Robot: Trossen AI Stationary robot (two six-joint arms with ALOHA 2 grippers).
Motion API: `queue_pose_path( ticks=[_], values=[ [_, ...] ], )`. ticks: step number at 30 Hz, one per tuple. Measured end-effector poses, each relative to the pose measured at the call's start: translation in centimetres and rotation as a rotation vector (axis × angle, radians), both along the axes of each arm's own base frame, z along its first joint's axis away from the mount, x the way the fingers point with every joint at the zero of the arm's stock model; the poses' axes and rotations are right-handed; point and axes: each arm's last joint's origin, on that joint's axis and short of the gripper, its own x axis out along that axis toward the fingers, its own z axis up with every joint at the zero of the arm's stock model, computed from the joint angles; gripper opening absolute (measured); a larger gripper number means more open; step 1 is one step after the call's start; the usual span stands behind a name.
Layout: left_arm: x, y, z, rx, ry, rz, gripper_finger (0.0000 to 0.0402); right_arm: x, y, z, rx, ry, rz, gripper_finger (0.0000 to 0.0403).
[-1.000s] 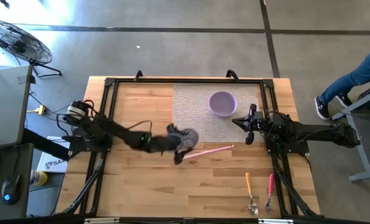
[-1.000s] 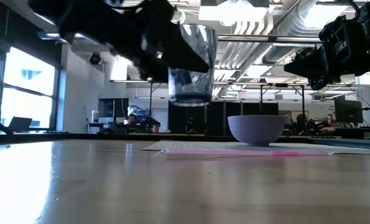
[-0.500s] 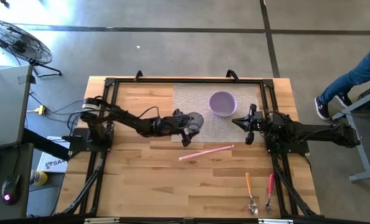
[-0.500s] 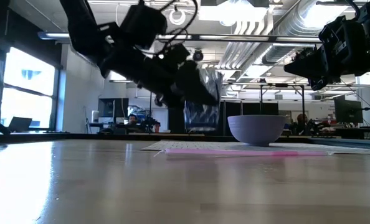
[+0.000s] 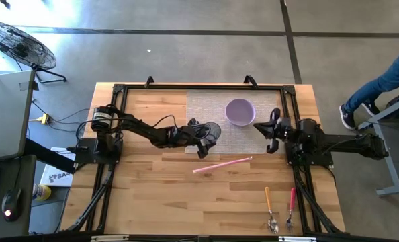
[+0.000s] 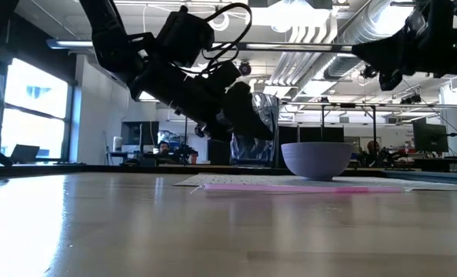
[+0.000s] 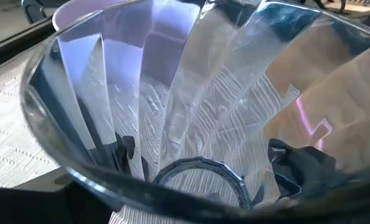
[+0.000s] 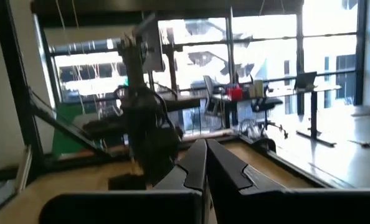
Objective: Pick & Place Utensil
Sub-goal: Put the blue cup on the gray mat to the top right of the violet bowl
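Note:
A clear faceted glass (image 5: 210, 130) is held upright just above the near left part of the woven placemat (image 5: 206, 107), left of the purple bowl (image 5: 240, 111). My left gripper (image 5: 201, 133) is around it. In the low view the glass (image 6: 255, 131) shows just left of the bowl (image 6: 316, 160); its base does not touch the mat. A pink utensil (image 5: 222, 164) lies flat on the wood, near of the glass. My right gripper (image 5: 272, 128) is shut and empty, raised to the right of the bowl. My left gripper pinches the glass between its two fingers, one on each outer side of the wall. Both fingers (image 7: 119, 152) show through the wall, low down toward the base. The gripper comes slanting down from the table's left. The glass stays upright, mouth up.
Two orange- and pink-handled utensils (image 5: 269, 208) (image 5: 291, 207) lie near the table's front right corner. A black frame (image 5: 112, 134) runs round the table's edge. A person's leg (image 5: 381, 84) shows on the floor at the far right.
My left gripper has carried the glass from beside the pink utensil toward the table's far edge, over the placemat, and has lowered it there. The glass has stayed upright. My right gripper has risen a little.

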Motion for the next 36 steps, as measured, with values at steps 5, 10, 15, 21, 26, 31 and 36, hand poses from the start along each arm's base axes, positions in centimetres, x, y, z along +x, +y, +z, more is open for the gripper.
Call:
queue_pose_path(
  ticks=[5,10,15,21,26,31,36],
  values=[
    [0.1,0.0,-0.4,-0.01,0.01,0.005,0.0396,-0.1,0.0,0.4,-0.001,-0.047,0.012,0.0003],
    [0.0,0.1,-0.4,0.001,0.008,0.026,0.0396,0.2,0.1,-0.1,0.03,0.005,0.038,0.0003],
    [0.1,0.0,-0.3,0.004,0.005,-0.003,0.0396,1.0,0.2,-1.0,0.084,0.091,0.123,0.0008],
    [0.0,0.0,-0.5,0.007,0.03,-0.012,0.0397,2.1,0.7,-1.6,0.074,0.136,0.192,0.0042],
    [-0.1,0.0,-0.8,0.01,0.055,-0.012,0.0397,2.9,1.0,-1.8,0.036,0.137,0.162,0.01],
    [-0.2,0.0,-1.0,0.011,0.077,-0.009,0.0397,3.5,1.1,-2.5,0.031,0.184,0.117,0.0162],
    [-0.2,-0.1,-1.1,-0.004,0.098,-0.041,0.0397,4.0,1.3,-3.3,0.042,0.257,0.122,0.0216]
  ],
)
